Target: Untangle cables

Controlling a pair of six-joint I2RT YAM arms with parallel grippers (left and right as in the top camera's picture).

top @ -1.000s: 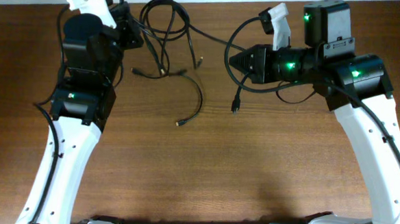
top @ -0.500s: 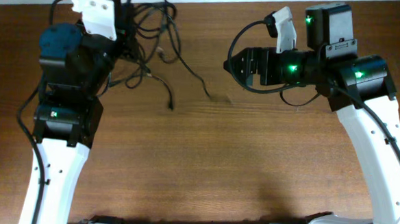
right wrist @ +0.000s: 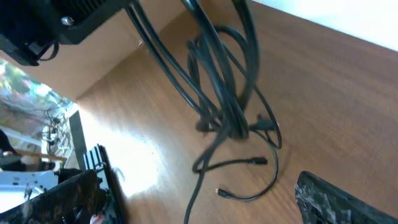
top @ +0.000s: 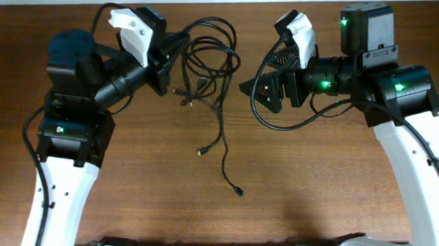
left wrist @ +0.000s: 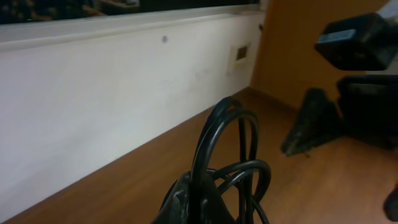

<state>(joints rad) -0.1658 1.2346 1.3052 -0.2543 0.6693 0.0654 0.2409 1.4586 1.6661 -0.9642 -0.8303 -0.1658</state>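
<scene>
While the left gripper (top: 170, 58) pinches one tangled bundle of cables (top: 212, 53), the right gripper (top: 257, 89) is spread, empty; overhead shows two trailing plug ends (top: 201, 152), unseen from the left wrist.

The cables (right wrist: 231, 121) blur and run off the right wrist view's top edge.

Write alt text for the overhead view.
The left gripper clamps a tangled bundle of thin black cables over a wooden table, loops bunched at top, loose ends trailing down. The right gripper, jaws open, faces it from the right, close by.
</scene>
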